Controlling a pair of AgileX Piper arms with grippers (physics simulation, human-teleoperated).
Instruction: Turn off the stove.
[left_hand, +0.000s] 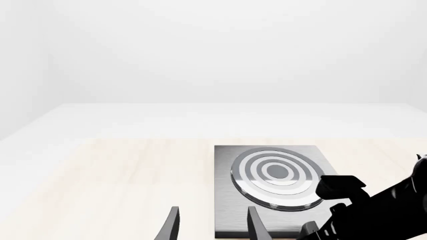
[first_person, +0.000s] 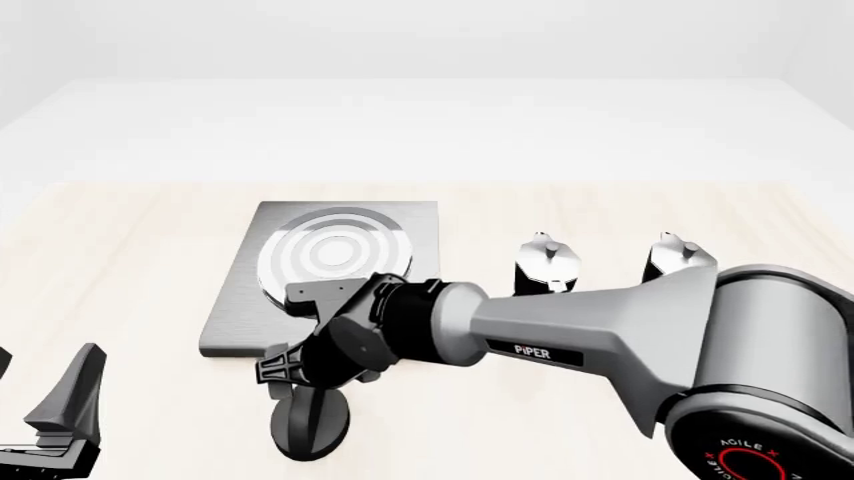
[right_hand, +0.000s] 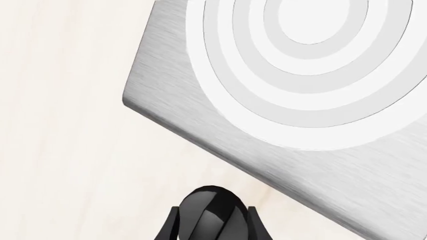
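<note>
While my right arm reaches across the table (first_person: 120, 235) toward its left half, my right gripper (first_person: 310, 385) sits down on the black round knob (first_person: 310, 425), which lies on the pale wood just in front of the stove slab's near edge. From my right wrist camera, the knob's (right_hand: 212, 212) raised ridge shows between my two fingers (right_hand: 172, 225), one on each side with gaps to it, so my right jaws are open, not clamped on the knob.

The stove (first_person: 247, 300) is a flat square of brushed grey metal, left of centre on the table, with its silver ring burner (first_person: 340, 255) of concentric circles on top. The knob is apart from the slab, not touching it.

My left gripper (first_person: 60, 420) hovers low at the near left of the table, well apart from the knob. In my left wrist camera its fingers (left_hand: 171, 225) stand apart with bare wood and the slab's corner between them, holding nothing.

Two moka pots (first_person: 547, 265) stand upright to the right of the stove, beyond my right arm.
</note>
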